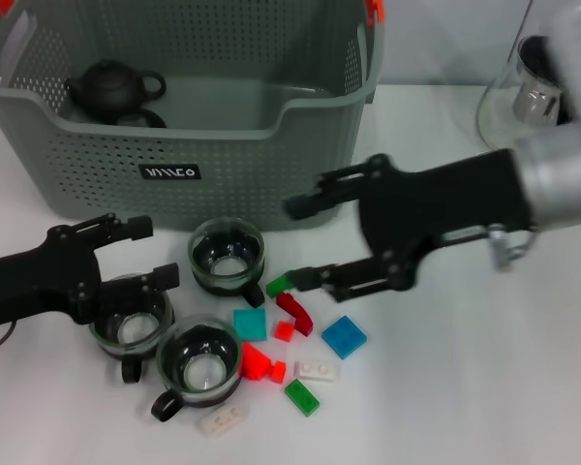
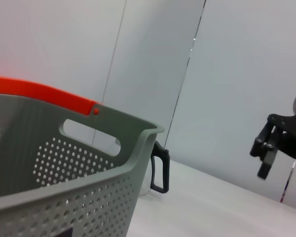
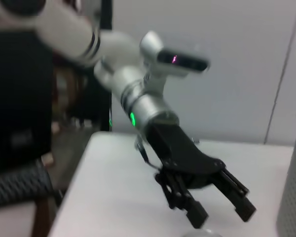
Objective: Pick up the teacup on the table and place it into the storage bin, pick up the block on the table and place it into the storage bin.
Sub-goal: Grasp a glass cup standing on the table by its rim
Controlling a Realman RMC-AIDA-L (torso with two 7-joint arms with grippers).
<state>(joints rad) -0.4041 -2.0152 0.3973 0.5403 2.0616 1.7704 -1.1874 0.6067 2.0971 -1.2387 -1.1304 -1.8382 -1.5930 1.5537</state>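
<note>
The grey-green perforated storage bin with a black label stands at the back; it also shows in the left wrist view. Three glass teacups stand before it: one in the middle, one on the left, one in front. Several coloured blocks lie to their right, among them a teal one, a red arch and a blue one. My left gripper is open just above the left teacup; the right wrist view shows it open too. My right gripper is open high above the table.
A black teapot sits inside the bin. A glass pitcher stands at the back right. The bin has orange handle clips. More blocks, a green one and two white ones, lie near the table's front.
</note>
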